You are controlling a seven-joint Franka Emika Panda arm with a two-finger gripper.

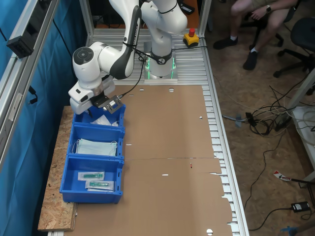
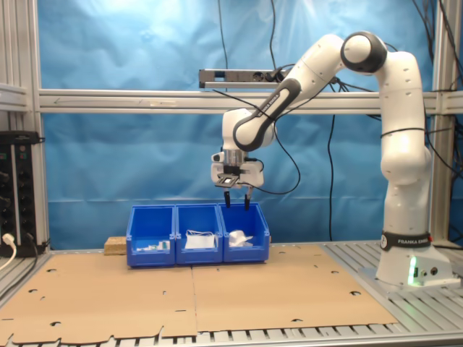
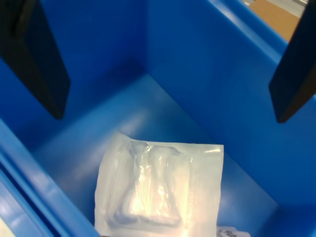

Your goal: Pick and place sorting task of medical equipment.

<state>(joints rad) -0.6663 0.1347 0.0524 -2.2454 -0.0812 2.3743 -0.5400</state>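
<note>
The gripper [image 2: 236, 196], fingers spread and holding nothing, is hanging just above the end blue bin [image 2: 246, 246] nearest the robot base, where the white packet [image 3: 160, 190] is lying flat on the floor, so it should move up and away, staying clear of the bin walls, and leave the packet in the bin.

Pale-blue face masks [image 1: 96, 147] in middle blue bin [image 1: 78, 131]

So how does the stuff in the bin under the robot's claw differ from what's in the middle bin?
The white packet is a clear-fronted, crinkled wrapper lying loose and tilted in its bin; the face masks are pale blue, folded and stacked flat. The packet leaves much of its floor bare, while the masks nearly cover theirs. Both sit in matching blue bins, untouched by the open gripper.
</note>
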